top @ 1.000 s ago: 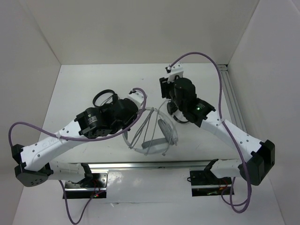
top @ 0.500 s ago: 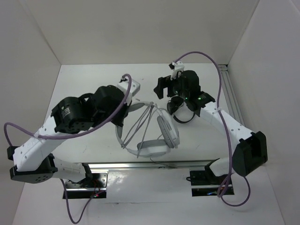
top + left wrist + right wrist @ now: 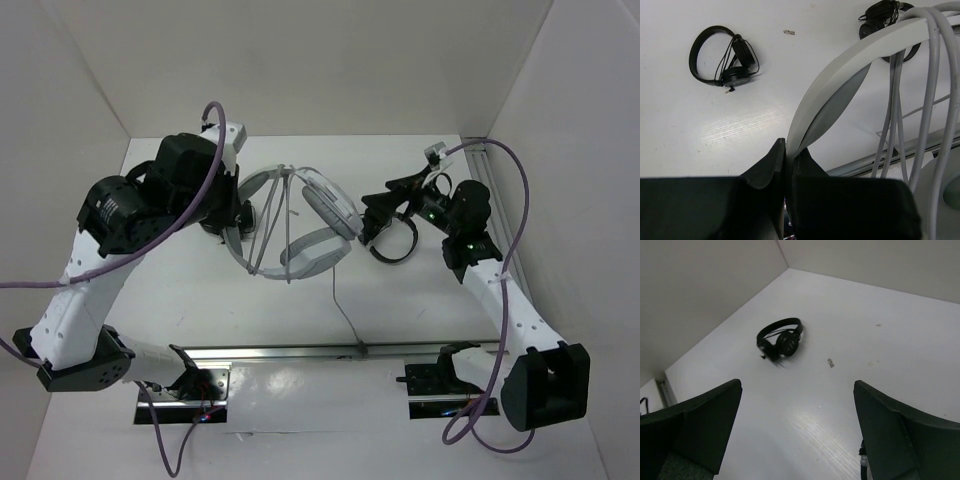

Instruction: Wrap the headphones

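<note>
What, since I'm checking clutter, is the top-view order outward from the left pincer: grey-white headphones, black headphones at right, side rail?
1. grey-white headphones, headband clamped in the left pincer.
2. black headphones, further right.
3. side rail, right table edge.

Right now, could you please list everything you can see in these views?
Table: one, white, under everything.
Rail: one, silver, near edge.
Big headphones: one, grey-white, held up by the headband.
Cable: one, grey, looped across that headband, tail trailing on the table.
Small headphones: two, black, lying apart on the table.
Left claw: one, black, shut on the big headband.
Right claw: one, black, open, empty.
</note>
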